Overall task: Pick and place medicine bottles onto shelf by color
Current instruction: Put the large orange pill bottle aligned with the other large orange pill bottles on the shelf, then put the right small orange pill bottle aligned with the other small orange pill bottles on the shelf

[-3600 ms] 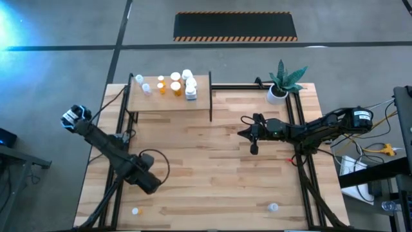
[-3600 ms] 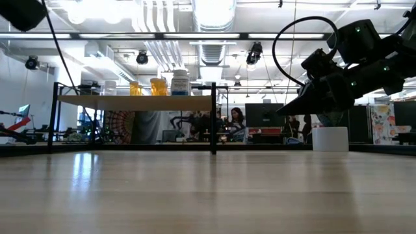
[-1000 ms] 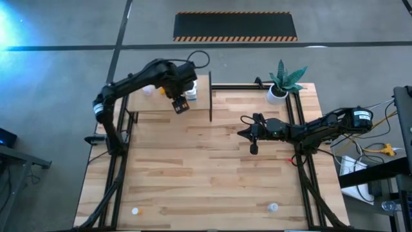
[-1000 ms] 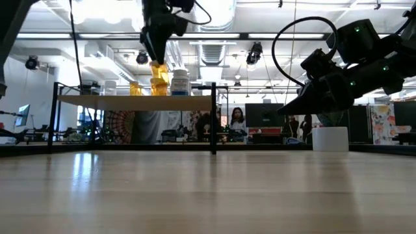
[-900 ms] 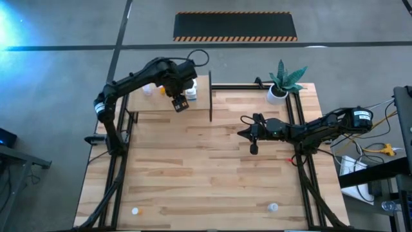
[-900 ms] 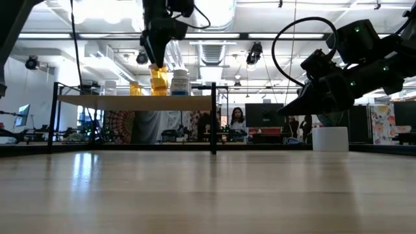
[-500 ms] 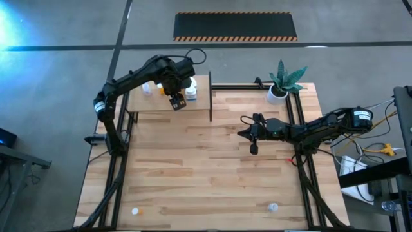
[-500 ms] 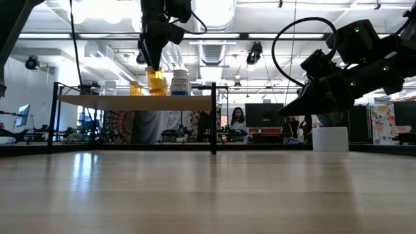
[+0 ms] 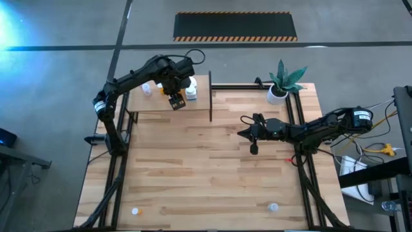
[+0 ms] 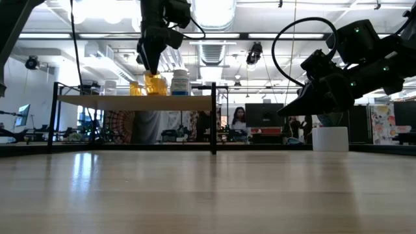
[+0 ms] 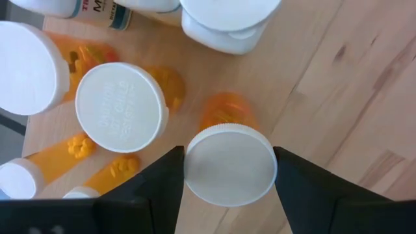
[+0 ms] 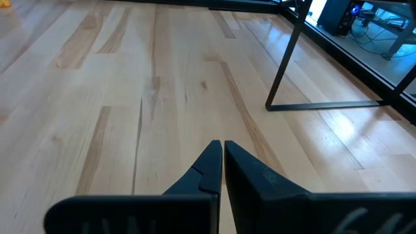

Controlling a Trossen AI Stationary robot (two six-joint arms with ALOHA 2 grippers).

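Bright, even overhead light — ceiling lamps [image 10: 214,12] glare; the tabletop [image 10: 208,195] is blurred.

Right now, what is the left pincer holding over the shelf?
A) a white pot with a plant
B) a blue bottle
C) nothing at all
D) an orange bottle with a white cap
D: the left wrist view shows the left pincer closed around an orange bottle with a white cap, above the shelf, beside other bottles.

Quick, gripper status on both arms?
Left gripper: closed on an orange bottle over the shelf.
Right gripper: shut, empty, above the table.
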